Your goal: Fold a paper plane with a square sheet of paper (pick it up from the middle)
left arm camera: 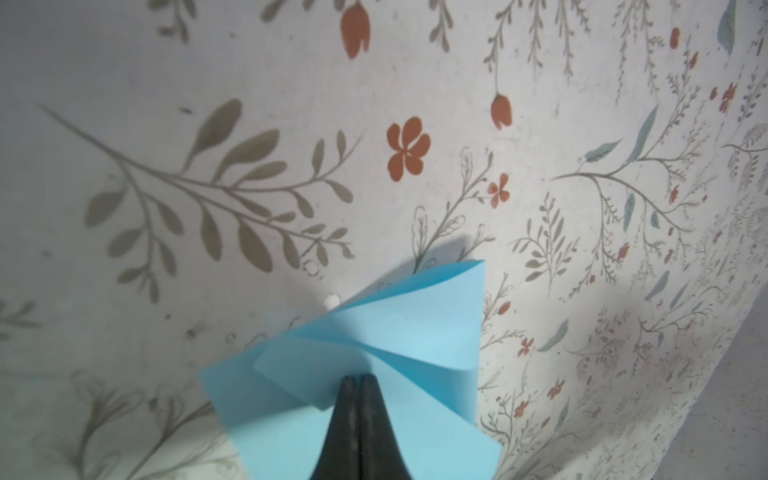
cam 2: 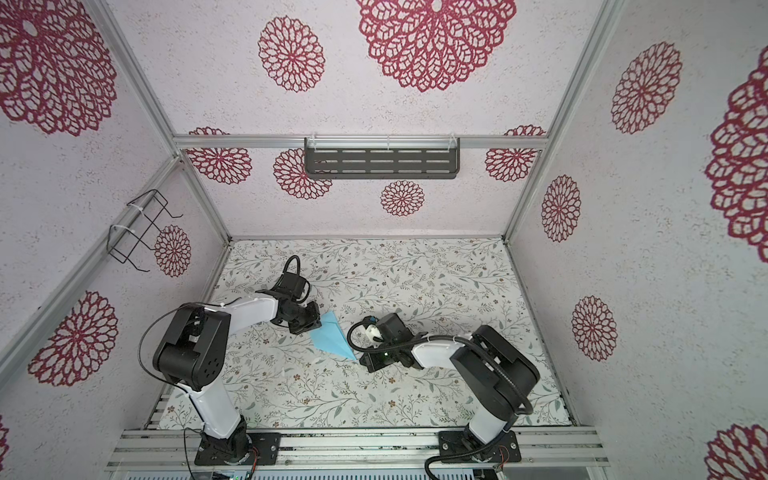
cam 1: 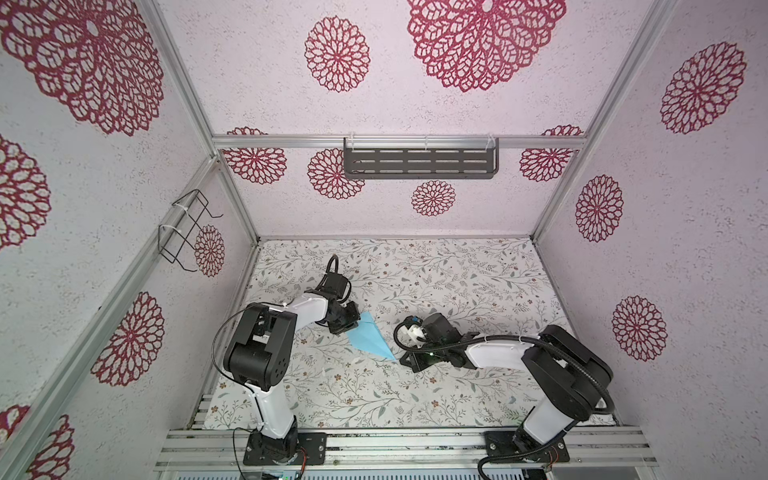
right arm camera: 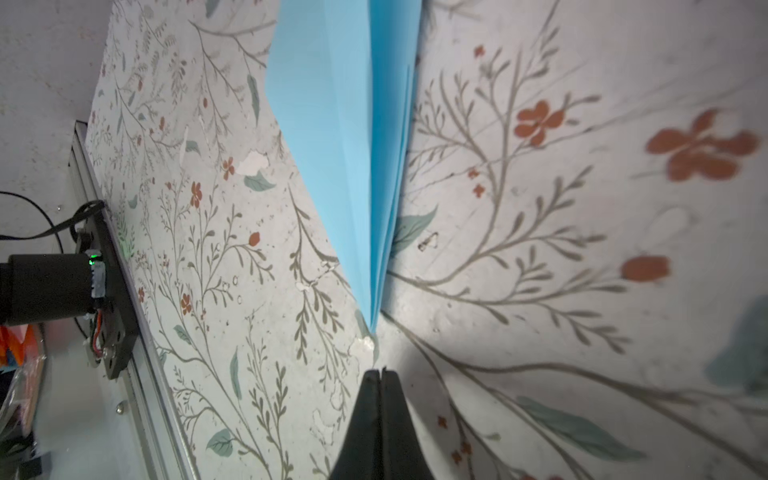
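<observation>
1. Left wrist view: one paper plane [left arm camera: 395,328], its tail under the closed left hand [left arm camera: 357,379].
2. One right hand [right arm camera: 380,370], closed and empty, just short of its nose.
3. It is over the desk [cam 1: 457,282], left of centre.

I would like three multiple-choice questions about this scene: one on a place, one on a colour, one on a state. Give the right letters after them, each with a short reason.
1. Toward what does the nose of the paper plane point?
A. the shelf on the back wall
B. the right pincer
C. the wire rack

2. Which colour is the paper plane?
A. light blue
B. red
C. white

3. How is the right pincer?
A. wide open
B. shut on the plane
C. shut, holding nothing

Answers:
1 B: the plane narrows to its nose just in front of that pincer.
2 A: every fold is light blue.
3 C: its jaws are together, and a strip of bare table separates them from the nose.
</observation>
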Available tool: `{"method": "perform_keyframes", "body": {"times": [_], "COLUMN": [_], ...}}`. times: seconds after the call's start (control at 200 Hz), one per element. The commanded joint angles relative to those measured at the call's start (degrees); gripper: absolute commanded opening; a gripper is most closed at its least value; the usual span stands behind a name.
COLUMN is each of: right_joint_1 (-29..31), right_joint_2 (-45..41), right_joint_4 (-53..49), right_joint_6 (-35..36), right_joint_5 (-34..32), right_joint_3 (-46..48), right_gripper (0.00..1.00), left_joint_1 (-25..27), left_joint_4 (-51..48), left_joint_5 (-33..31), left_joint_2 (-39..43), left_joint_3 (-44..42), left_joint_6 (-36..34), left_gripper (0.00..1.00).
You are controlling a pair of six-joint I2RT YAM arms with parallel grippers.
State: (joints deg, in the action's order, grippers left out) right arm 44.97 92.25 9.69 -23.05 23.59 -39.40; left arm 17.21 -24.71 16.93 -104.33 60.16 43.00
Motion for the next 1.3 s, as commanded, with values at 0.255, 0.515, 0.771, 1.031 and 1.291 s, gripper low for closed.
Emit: {"method": "perform_keyframes", "body": {"times": [0.255,0.515,0.771,1.031,1.291], "right_joint_1": [-1.22,-1.20,-1.28,-1.36,-1.29], "right_joint_2": [-1.10,4.52,10.71,14.38,15.13], "right_joint_4": [10.04,10.83,6.60,2.83,2.63], "right_joint_6": [-3.12,-2.79,-2.48,-2.11,-2.26], "right_joint_5": [-8.97,-5.97,-6.45,-7.69,-7.03], "right_joint_3": [-4.09,-8.33,-13.94,-17.35,-17.73], "right_gripper": [0.39,0.43,0.34,0.27,0.25], "left_joint_1": [0.06,0.50,1.64,2.54,3.19], "left_joint_4": [5.02,19.80,27.25,32.16,36.35], "left_joint_5": [2.20,7.14,10.55,13.04,14.73], "left_joint_2": [15.74,18.41,12.51,8.66,5.97], "left_joint_3": [-5.81,-16.91,-19.18,-19.82,-20.35], "left_joint_6": [6.63,10.23,12.87,14.11,15.39], "left_gripper": [0.34,0.50,0.49,0.44,0.42]}}
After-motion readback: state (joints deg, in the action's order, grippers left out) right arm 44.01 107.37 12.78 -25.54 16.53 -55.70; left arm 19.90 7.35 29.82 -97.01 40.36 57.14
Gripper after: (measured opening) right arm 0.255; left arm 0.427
